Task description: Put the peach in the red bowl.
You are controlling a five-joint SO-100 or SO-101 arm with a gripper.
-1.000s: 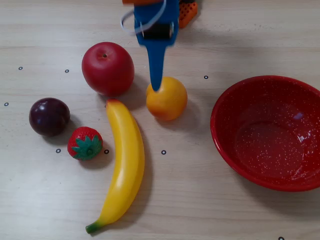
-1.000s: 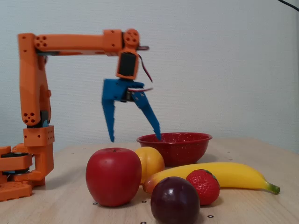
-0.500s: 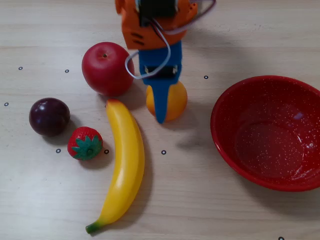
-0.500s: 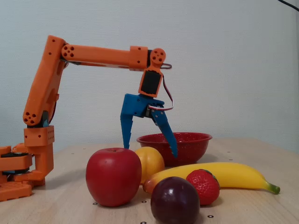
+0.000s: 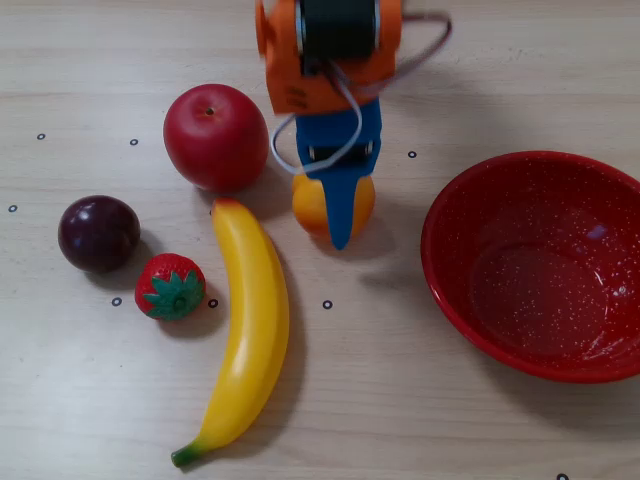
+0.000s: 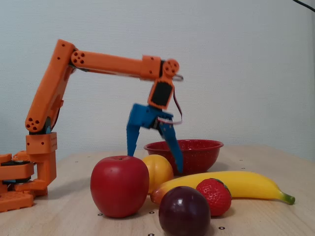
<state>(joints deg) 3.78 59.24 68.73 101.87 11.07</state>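
The peach [image 5: 310, 205] is a small yellow-orange fruit resting on the table just right of the red apple; in the fixed view [image 6: 158, 172] it sits behind the apple. My gripper [image 5: 335, 205] is lowered over it, with its blue fingers open and one on each side of the peach [image 6: 155, 163]. One finger covers the peach's middle in the overhead view. I cannot tell whether the fingers touch it. The red bowl [image 5: 440, 230] is empty at the right; in the fixed view [image 6: 197, 155] it stands behind the gripper.
A red apple [image 5: 215, 137], a dark plum [image 5: 98, 233], a strawberry [image 5: 170, 286] and a long banana [image 5: 250, 330] lie left of and below the peach. The arm's base [image 6: 29, 167] stands at the left of the fixed view.
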